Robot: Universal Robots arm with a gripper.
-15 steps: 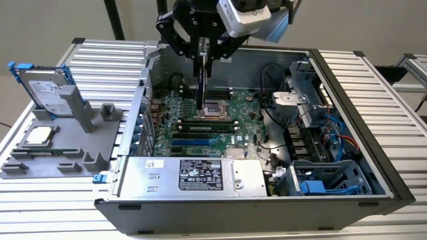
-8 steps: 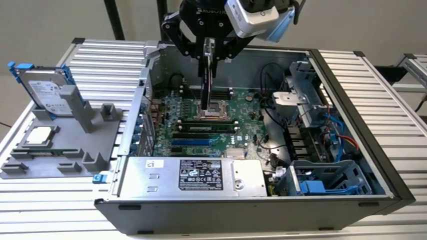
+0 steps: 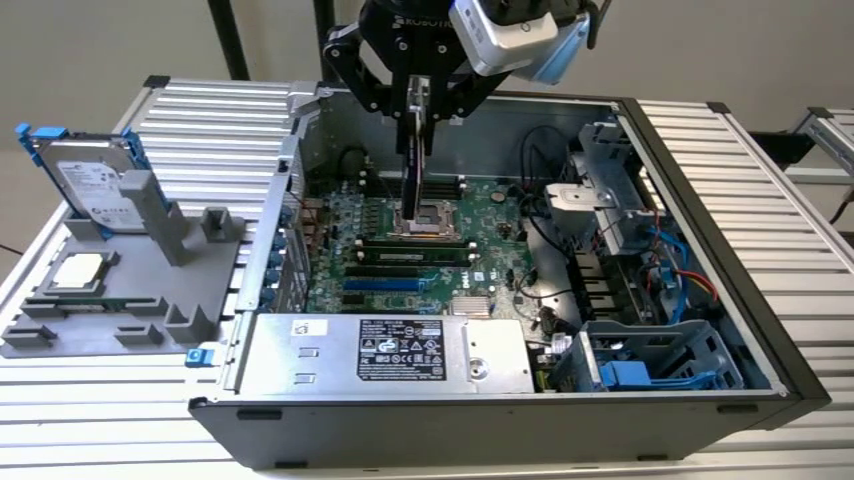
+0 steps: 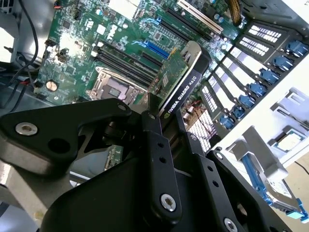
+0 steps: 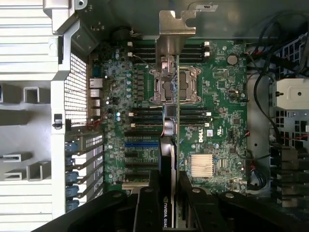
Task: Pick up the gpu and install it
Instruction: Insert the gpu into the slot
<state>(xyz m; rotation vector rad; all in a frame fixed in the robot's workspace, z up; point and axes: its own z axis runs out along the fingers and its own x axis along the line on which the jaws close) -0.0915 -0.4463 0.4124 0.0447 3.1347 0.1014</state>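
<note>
Hanging over the motherboard (image 3: 501, 235) in the open computer case (image 3: 467, 430), claw (image 3: 418, 100) clamped on the upright gpu (image 3: 418, 165).

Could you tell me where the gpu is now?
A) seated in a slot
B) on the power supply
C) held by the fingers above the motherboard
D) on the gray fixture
C: in the exterior view the gripper is shut on the gpu, which hangs edge-down over the motherboard, clear of its slots.
</note>
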